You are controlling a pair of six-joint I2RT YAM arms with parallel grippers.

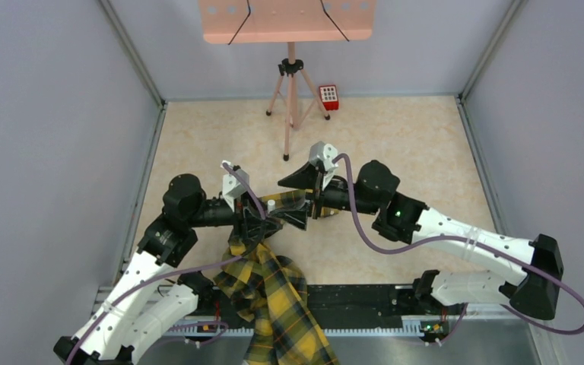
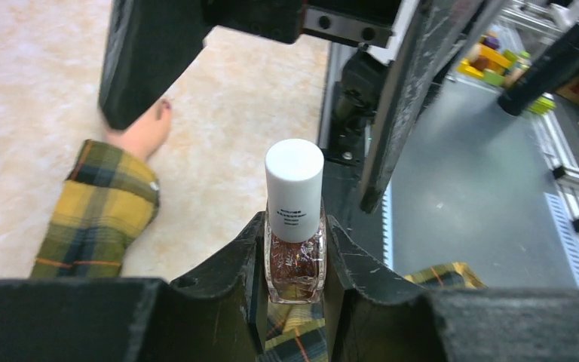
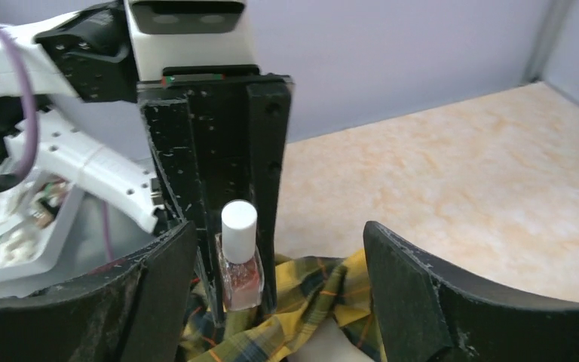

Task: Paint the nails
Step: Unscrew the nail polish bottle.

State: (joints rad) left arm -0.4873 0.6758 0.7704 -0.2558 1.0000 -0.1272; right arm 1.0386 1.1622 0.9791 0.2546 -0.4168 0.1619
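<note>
At mid-table, under my two wrist cameras, I list the following.

1. Left gripper (image 2: 294,226): narrow, clamped on a polish bottle (image 2: 295,264). The bottle is upright, glass with reddish contents, and its white cap (image 2: 294,177) is on and stands free above the fingers.
2. Right gripper (image 3: 279,230): wide, holding nothing. It faces the left one, its fingers (image 3: 422,294) apart on either side of the cap and touching neither cap nor glass.
3. Mannequin hand (image 2: 142,132): pale, lying on the table (image 1: 395,137) well below the raised bottle and partly covered by one right finger. From the top camera I cannot see it; the grippers hide it.
4. Nails: I make out one dark nail (image 2: 164,107) at a fingertip; the others are hidden.
5. Plaid sleeve (image 1: 274,296): yellow and black, running from the hand over the near table edge, with folds beneath both grippers.
6. Far side: a pink tripod (image 1: 292,106) and a red keypad box (image 1: 328,97), well apart from the arms.
</note>
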